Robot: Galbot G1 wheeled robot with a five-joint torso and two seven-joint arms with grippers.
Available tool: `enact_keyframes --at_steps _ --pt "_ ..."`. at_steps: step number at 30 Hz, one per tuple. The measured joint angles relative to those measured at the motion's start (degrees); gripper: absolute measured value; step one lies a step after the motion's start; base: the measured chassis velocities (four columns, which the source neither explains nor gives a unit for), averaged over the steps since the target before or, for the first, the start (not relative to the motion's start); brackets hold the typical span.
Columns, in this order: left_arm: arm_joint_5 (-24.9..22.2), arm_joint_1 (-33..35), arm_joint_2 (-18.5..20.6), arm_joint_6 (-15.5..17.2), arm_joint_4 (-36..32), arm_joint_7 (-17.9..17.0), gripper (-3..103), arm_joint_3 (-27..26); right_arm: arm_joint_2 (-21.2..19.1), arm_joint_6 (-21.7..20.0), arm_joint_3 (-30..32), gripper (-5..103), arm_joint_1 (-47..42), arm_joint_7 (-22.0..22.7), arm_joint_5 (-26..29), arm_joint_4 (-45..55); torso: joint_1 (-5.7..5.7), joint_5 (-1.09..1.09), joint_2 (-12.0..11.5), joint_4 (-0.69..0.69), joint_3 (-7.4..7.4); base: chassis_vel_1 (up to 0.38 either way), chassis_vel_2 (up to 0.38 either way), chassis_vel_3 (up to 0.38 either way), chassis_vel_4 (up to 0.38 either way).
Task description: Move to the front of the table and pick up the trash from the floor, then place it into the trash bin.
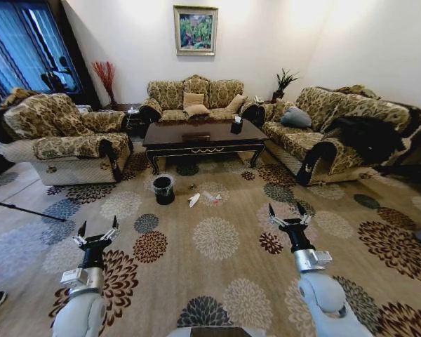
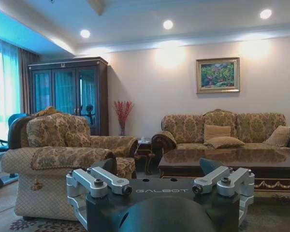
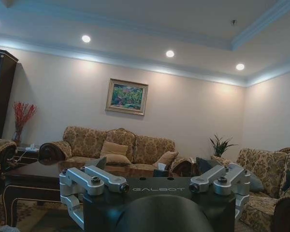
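Left gripper (image 1: pixel 97 233) and right gripper (image 1: pixel 288 214) both held out level ahead of the robot, fingers spread wide, nothing held; looks like a carry pose while the base is well short of the table (image 1: pixel 196 137). Both hang over the floor (image 1: pixel 217 281), far from the trash (image 1: pixel 194 200), which lies on the carpet in front of the table. Trash bin (image 1: pixel 163 189) stands just left of the litter, near the table's front leg; liner over rim, contents too dark to tell.

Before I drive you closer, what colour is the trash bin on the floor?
Black, with a clear liner over its rim; the trash bin shows best in the head view, in front of the table.
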Motion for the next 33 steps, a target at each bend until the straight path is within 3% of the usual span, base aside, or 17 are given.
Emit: enact_keyframes --at_steps 19,26,33 --pt "0.44 -0.13 -0.41 -0.59 0.84 -0.01 100 0.7 -0.27 -0.58 0.1 100 0.25 0.66 0.89 0.13 0.0 0.0 0.0 0.0 0.0 0.0 0.0 0.0 0.0" --pt "0.63 -0.27 -0.52 -0.16 1.15 -0.12 100 1.05 -0.18 -1.65 -0.12 100 0.54 1.19 3.7 0.24 -0.01 0.0 -0.06 0.0 -0.02 0.0 0.0 0.0 0.0" --pt "0.62 -0.48 -0.51 0.02 1.58 -0.24 100 1.07 -0.08 -1.69 -0.18 100 0.96 1.29 3.68 -0.5 -0.82 0.0 -1.82 0.0 -1.0 0.0 0.0 0.0 0.0"
